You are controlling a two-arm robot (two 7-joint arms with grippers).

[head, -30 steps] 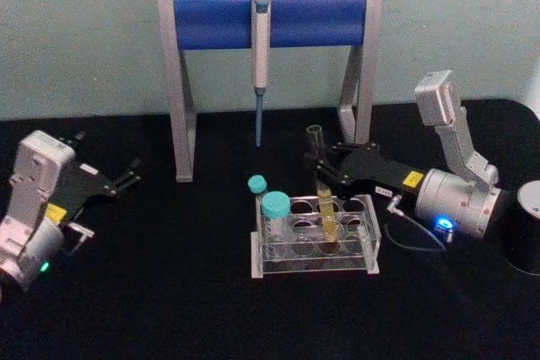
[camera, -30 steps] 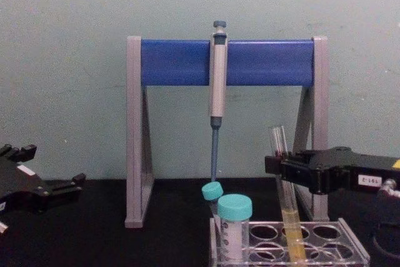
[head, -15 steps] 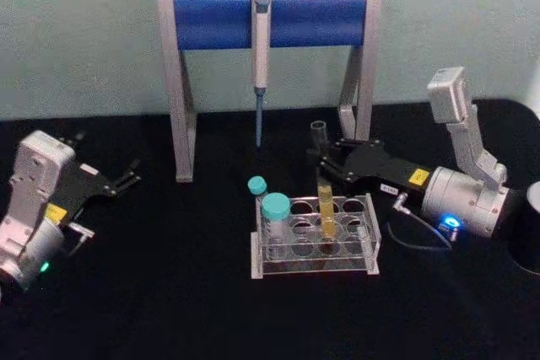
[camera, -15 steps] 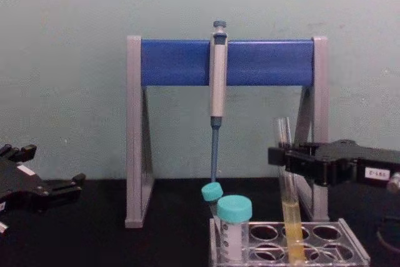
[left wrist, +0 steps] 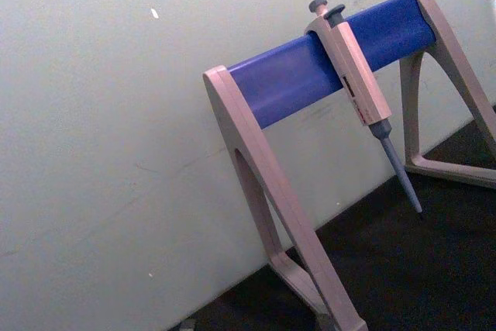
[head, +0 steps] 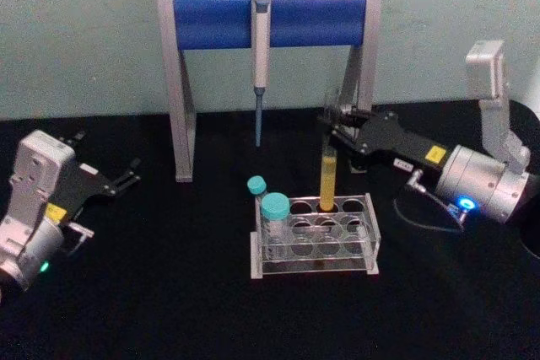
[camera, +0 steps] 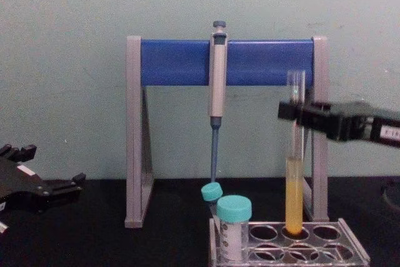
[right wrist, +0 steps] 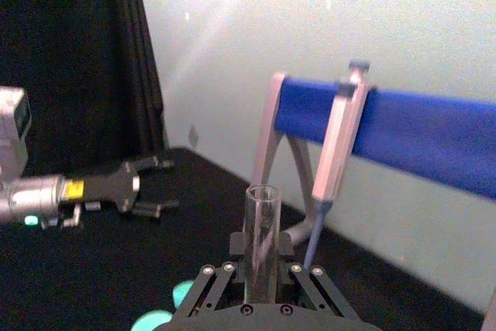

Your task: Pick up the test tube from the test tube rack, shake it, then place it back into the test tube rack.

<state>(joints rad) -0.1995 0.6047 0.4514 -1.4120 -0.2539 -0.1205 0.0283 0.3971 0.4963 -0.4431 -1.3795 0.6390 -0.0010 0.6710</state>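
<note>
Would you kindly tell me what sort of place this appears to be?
Probably a laboratory bench: a pipette hangs on a blue-and-grey stand, a clear test tube rack holds teal-capped vials, and the right gripper holds a test tube of yellow liquid.

Head view: high, angled down over black tabletop [head: 169, 309]. Chest view: low, level, nearer. Left wrist view: tilted, close. Right wrist view: tight behind clear glass test tube [right wrist: 262, 222]. Common to all four: grey-legged stand with blue crossbar [head: 215, 21].
</note>
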